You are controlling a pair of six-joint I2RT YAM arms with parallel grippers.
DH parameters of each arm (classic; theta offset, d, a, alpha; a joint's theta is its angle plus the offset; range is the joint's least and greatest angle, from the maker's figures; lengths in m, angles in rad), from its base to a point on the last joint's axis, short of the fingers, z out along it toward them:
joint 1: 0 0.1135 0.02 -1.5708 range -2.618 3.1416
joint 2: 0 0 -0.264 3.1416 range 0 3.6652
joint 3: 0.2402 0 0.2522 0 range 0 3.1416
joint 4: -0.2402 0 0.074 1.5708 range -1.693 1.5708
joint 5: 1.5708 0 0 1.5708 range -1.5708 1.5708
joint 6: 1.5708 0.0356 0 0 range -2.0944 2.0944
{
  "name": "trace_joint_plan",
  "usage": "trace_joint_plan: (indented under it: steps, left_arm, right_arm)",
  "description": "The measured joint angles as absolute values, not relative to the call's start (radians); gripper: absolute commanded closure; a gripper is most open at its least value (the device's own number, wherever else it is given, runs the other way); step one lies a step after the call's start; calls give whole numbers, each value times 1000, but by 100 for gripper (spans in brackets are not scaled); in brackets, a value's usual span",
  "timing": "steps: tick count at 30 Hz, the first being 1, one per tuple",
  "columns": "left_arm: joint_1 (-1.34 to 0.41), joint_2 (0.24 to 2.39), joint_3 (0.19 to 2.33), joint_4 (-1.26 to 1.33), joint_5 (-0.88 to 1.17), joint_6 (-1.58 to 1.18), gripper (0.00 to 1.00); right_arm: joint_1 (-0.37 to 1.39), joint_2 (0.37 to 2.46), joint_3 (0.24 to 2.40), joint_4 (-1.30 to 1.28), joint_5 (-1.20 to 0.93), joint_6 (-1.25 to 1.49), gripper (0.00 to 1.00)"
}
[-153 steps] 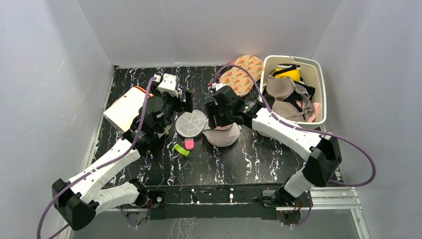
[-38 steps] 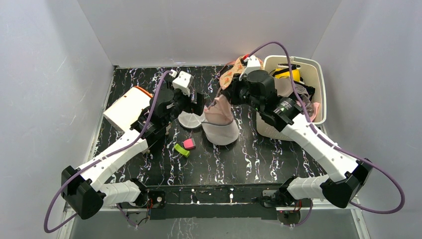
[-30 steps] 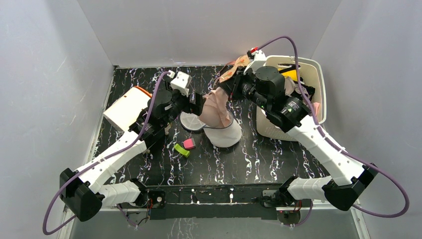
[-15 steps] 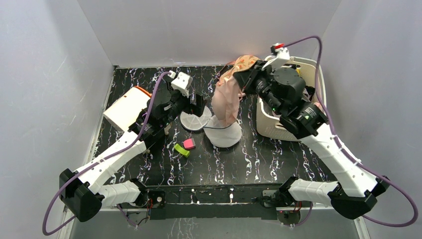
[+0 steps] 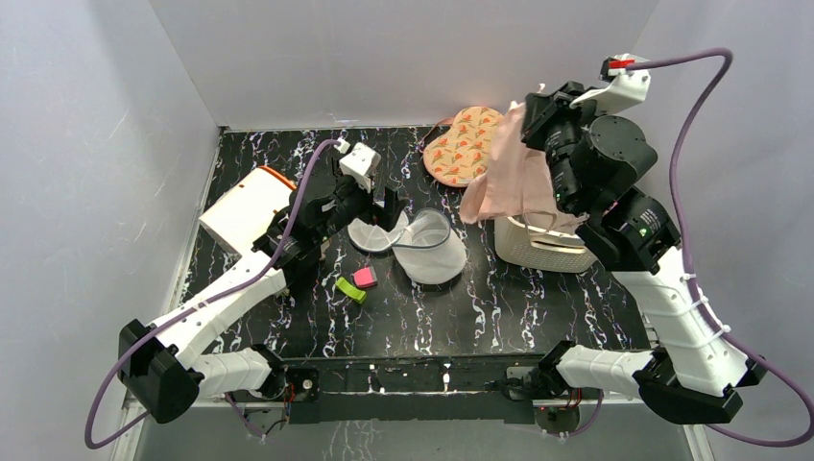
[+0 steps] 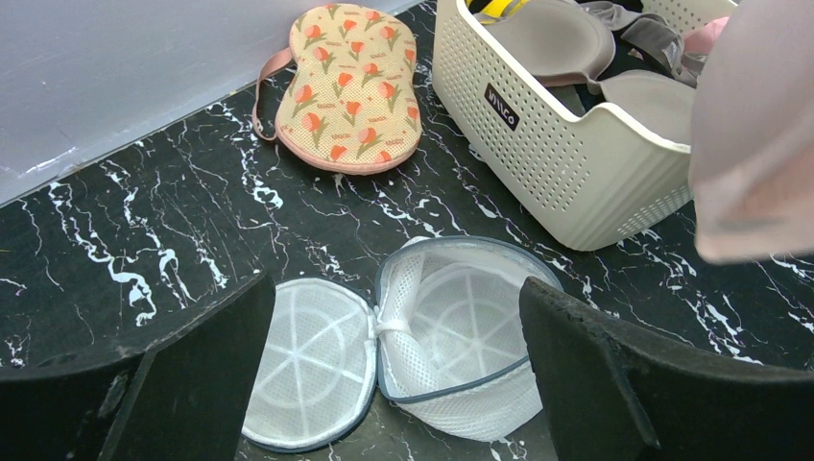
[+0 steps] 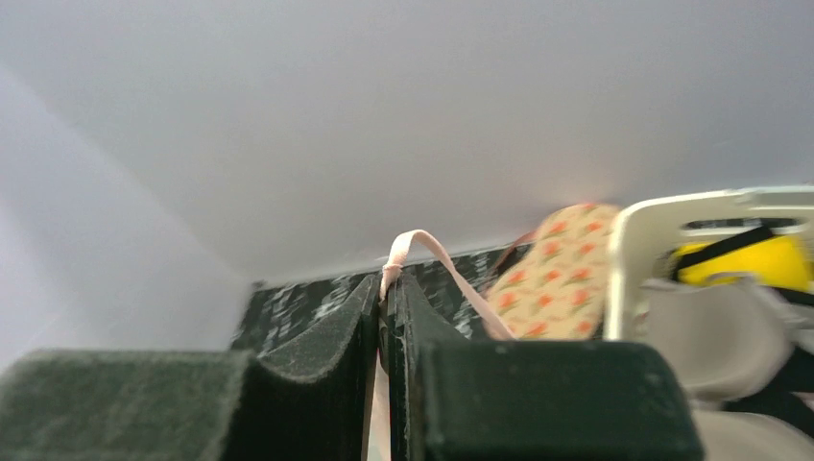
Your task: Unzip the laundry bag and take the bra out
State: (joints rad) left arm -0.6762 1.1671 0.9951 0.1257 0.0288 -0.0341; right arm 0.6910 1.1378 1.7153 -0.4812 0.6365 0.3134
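A: Change since the earlier frames: the right gripper (image 5: 534,100) has risen and swung right, carrying the bra (image 5: 514,178) clear of the laundry bag (image 5: 430,252). The left arm has barely shifted.

B: Grip on the right?

A: From its wrist view, the jaws are pinched together on the bra's pink strap (image 7: 422,245). The pale pink cups hang below, over the near-left corner of the basket (image 5: 547,254).

B: Count.

A: One laundry bag, unzipped, mouth gaping, with its round lid (image 5: 372,233) folded out flat to its left and joined at the rim. One bra in the air. One floral-print padded piece (image 5: 465,144) lies flat on the table (image 5: 480,307) by the back wall. One slotted white basket holds several garments, perhaps three or four; the tangle is too dense to count. One green clip (image 5: 350,289) and one pink clip (image 5: 365,278) lie side by side in front of the lid. One white box (image 5: 242,208) sits at the left edge.

B: Bag relative to the grippers?

A: The left gripper (image 5: 377,205) hovers with jaws spread wide, above and just behind lid and bag, apart from both. In its wrist view they lie between the two fingers (image 6: 192,384). The bag sits on the table, well apart from the right gripper, lower and to its left.
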Motion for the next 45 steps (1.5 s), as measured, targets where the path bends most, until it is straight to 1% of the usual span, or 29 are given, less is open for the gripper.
trace_joint_plan:
  steps: [4, 9, 12, 14, 18, 21, 30, 36, 39, 45]
  left_arm:
    - [-676, 1171, 995, 124, 38, -34, 2]
    - [-676, 1171, 995, 125, 45, -34, 2]
    - [-676, 1173, 995, 125, 46, -34, 2]
    - [-676, 1174, 995, 124, 46, -34, 2]
    - [-676, 1175, 995, 124, 46, -34, 2]
    - [-676, 1175, 995, 124, 46, -34, 2]
    - [-676, 1176, 995, 123, 49, -34, 2]
    - [-676, 1176, 995, 123, 49, -34, 2]
    - [-676, 1176, 995, 123, 49, -34, 2]
    - [-676, 1176, 997, 119, 49, -33, 1]
  right_arm:
    - [691, 1135, 1719, -468, 812, 166, 94]
    - [690, 1153, 1678, -316, 1022, -80, 94]
    - [661, 1190, 1642, -219, 1073, -183, 93]
    - [624, 1230, 1637, -198, 1075, -214, 93]
    - [460, 1327, 1664, -239, 982, -191, 93]
    - [371, 1377, 1697, -285, 929, -155, 93]
    - [173, 1428, 1739, -384, 756, 5, 93]
    - [89, 1478, 1761, -439, 628, 102, 92]
    - [70, 1492, 1757, -464, 575, 135, 89]
    - [55, 1481, 1682, -463, 525, 186, 89]
